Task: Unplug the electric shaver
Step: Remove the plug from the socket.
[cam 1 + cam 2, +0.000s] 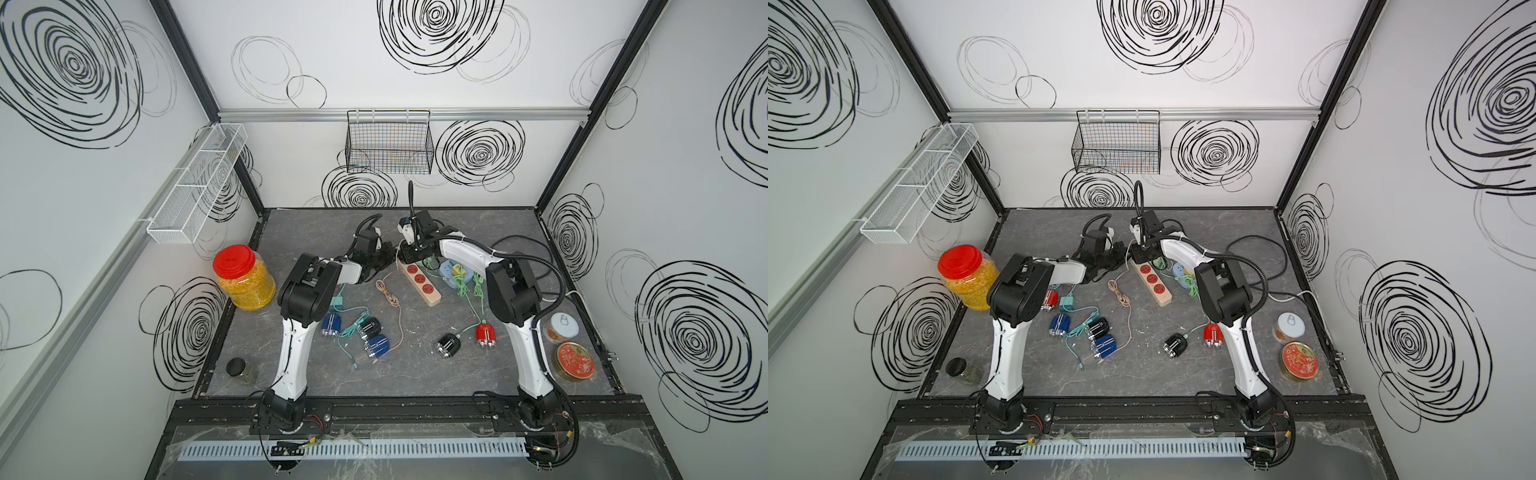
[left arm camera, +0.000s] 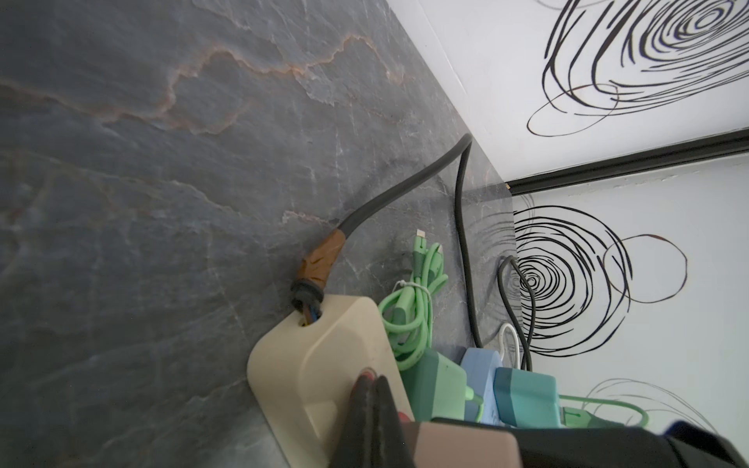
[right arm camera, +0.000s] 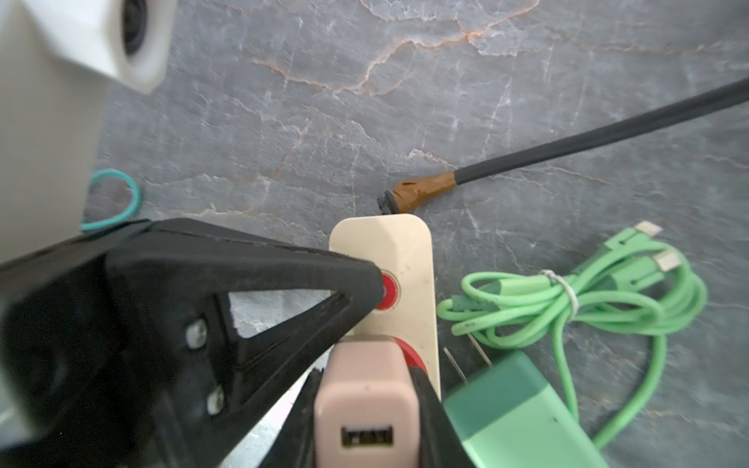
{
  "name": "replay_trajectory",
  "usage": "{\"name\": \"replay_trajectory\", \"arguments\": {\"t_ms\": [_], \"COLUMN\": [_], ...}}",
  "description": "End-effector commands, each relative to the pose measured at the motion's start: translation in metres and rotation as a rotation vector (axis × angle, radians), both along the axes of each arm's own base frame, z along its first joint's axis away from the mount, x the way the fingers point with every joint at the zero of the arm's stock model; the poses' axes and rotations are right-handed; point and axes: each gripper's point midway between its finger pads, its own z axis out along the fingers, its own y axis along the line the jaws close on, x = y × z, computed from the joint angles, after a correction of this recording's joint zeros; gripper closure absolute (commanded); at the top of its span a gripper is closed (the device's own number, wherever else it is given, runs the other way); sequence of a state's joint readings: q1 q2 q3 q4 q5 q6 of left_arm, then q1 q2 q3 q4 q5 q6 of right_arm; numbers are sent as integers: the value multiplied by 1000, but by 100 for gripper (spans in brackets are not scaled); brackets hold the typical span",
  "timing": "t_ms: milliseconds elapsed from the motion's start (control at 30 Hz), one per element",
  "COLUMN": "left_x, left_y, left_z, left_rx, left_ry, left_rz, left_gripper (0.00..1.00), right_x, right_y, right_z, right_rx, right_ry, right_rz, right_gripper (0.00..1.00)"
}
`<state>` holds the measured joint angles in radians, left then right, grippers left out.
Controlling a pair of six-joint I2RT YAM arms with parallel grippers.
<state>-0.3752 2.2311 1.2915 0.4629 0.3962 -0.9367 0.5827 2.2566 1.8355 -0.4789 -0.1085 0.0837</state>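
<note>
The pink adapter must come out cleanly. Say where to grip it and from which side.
Take the pink adapter by its two flat opposite sides, coming straight down from above: it stands upright in the power strip, port facing up. The right gripper is shut on it that way.

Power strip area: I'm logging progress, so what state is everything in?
left gripper: shut, tips on the power strip.
right gripper: shut on pink adapter.
pink adapter: seated on the power strip, USB port empty.
green adapter: unplugged, prongs bare.
green cable: coiled, tied.
</note>
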Motion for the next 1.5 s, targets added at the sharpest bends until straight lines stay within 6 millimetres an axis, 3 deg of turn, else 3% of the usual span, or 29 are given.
{"name": "replay_trajectory", "arguments": {"t_ms": [0, 167, 400, 533, 967, 1133, 1233, 1300, 1467], "left_x": [-101, -102, -101, -101, -101, -100, -100, -100, -100], "left_y": [10, 12, 10, 10, 9, 8, 8, 9, 8], "left_z": [-118, -118, -118, -119, -118, -117, -117, -118, -119], "left_rx": [163, 186, 206, 210, 248, 272, 271, 262, 218], "left_ry": [453, 455, 460, 464, 462, 460, 459, 463, 466], "left_rz": [-71, -72, -78, -80, -84, -88, -89, -88, -81], "left_gripper": [100, 100, 100, 100, 100, 100, 100, 100, 100], "right_x": [20, 20, 21, 23, 46, 47, 45, 49, 50], "right_y": [7, 15, 25, 24, 16, 24, 29, 22, 15], "right_z": [55, 63, 84, 90, 117, 122, 132, 131, 104], "right_rx": [-90, -165, -100, 35, 37, -14, 203, 267, 69], "right_ry": [-201, -257, -264, -198, -304, -364, -215, -168, -202], "right_rz": [-35, -33, -13, -3, -56, -4, 62, 56, 10], "right_gripper": [84, 84, 83, 83, 83, 83, 83, 83, 83]}}
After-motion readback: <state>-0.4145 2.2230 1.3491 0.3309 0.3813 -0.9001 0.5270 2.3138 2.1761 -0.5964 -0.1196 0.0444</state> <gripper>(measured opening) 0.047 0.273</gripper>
